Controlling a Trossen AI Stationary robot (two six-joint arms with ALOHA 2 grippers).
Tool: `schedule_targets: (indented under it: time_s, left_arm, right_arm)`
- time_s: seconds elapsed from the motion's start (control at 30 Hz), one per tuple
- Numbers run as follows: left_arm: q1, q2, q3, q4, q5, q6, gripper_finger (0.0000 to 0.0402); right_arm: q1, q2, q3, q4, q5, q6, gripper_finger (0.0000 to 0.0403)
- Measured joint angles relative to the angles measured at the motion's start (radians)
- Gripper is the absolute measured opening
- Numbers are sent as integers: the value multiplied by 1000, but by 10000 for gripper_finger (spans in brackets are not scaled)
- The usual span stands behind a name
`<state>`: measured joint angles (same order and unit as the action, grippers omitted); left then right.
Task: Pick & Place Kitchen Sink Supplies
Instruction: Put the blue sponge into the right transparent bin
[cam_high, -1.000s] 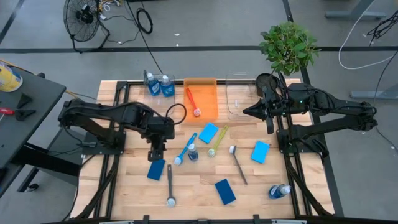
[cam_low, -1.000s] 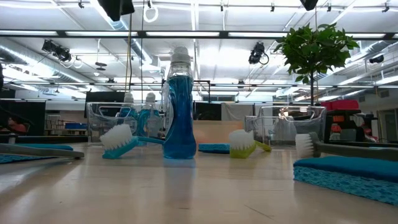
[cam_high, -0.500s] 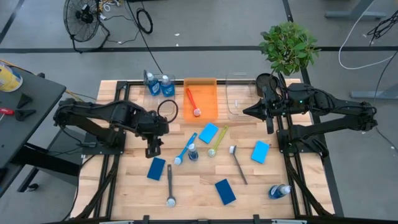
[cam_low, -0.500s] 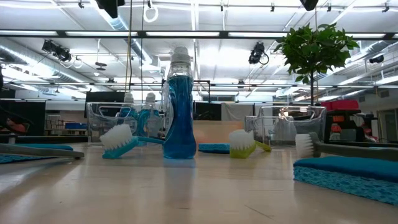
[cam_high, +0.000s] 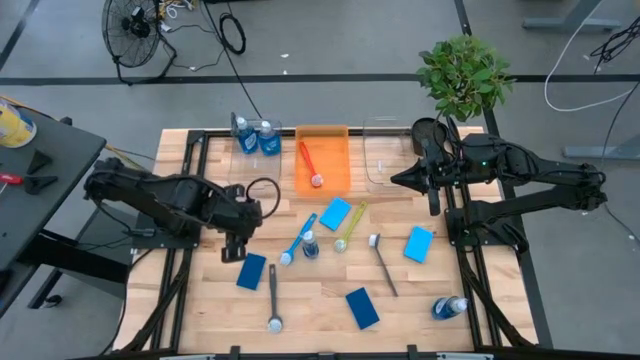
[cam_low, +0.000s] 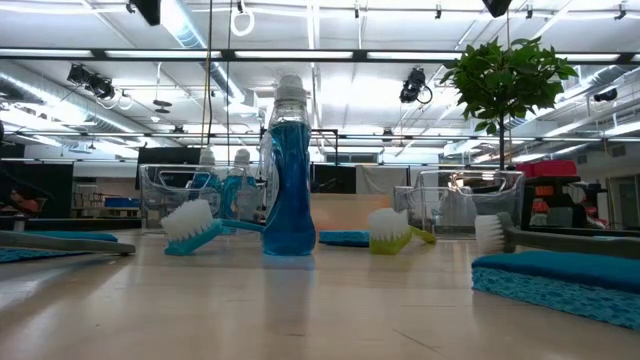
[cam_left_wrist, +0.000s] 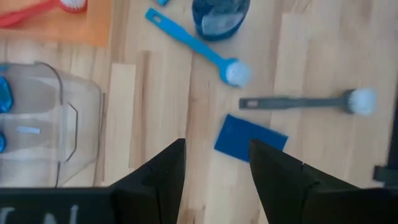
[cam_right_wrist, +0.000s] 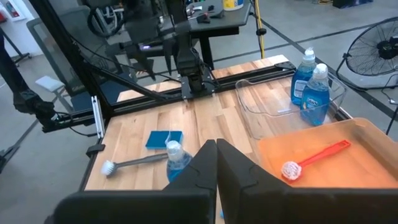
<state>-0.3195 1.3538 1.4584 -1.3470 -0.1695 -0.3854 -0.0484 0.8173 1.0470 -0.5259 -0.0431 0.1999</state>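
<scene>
My left gripper (cam_high: 232, 247) is open and empty, above the table just left of and beyond a blue sponge (cam_high: 251, 271); its fingers (cam_left_wrist: 216, 144) look down on that sponge (cam_left_wrist: 250, 139). A dark grey brush (cam_high: 273, 297) lies beside the sponge. A blue brush (cam_high: 298, 238), a standing bottle (cam_high: 310, 245), a yellow-green brush (cam_high: 350, 227) and three more sponges (cam_high: 335, 212) (cam_high: 418, 243) (cam_high: 362, 307) lie mid-table. A red brush (cam_high: 311, 165) lies in the orange bin (cam_high: 322, 135). My right gripper (cam_high: 396, 180) is shut and empty, raised at the far right.
Two bottles (cam_high: 254, 136) stand in a clear bin at the far left. A second clear bin (cam_high: 385, 150) sits right of the orange one. Another grey brush (cam_high: 383, 262) and a standing bottle (cam_high: 449, 307) are near the right front. A potted plant (cam_high: 462, 75) stands beyond the table.
My left gripper has moved toward the table's left edge, away from the blue brush and bottle, and now stands left of the near-left sponge. Nothing on the table has moved.
</scene>
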Motion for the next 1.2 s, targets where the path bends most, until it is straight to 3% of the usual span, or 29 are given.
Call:
schedule_targets:
  time_s: [0.23,0.57,1.0,1.2]
  left_arm:
    - [-51,-64,-227,120,29,-111,181]
    - [-106,-175,-512,325,36,-445,181]
    - [-116,-178,-667,444,44,-792,184]
    - [-116,-178,-732,505,113,-1019,227]
  right_arm:
    - [0,0,0,0,-2,-2,6]
    - [0,0,0,-1,-2,-3,6]
    - [0,0,0,-1,1,-2,6]
    - [0,0,0,0,1,0,6]
